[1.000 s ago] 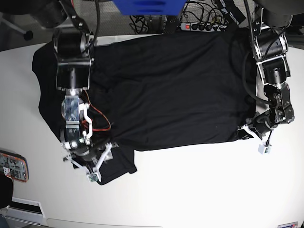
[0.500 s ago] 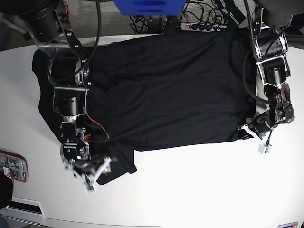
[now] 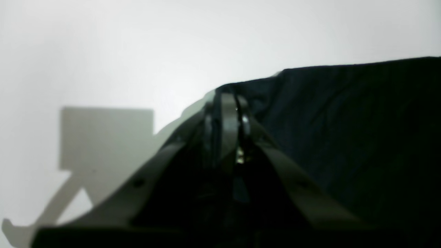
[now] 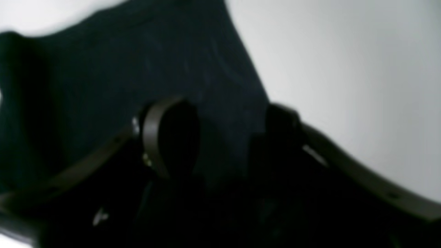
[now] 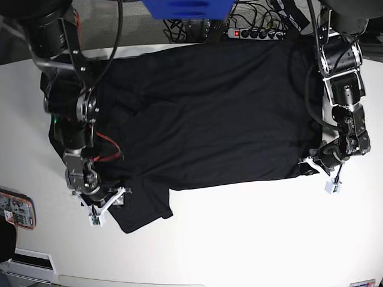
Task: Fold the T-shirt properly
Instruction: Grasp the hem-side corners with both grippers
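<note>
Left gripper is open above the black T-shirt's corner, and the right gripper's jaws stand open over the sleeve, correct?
Not quite. The left gripper is shut, pinching the T-shirt at its corner; the left wrist view shows the jaws pressed together on the cloth. The right gripper does stand open over the sleeve.

No legible text, label, brand or number was found in any view. Markings on a small object (image 5: 15, 210) at the desk's (image 5: 251, 233) edge were too small to be read.
</note>
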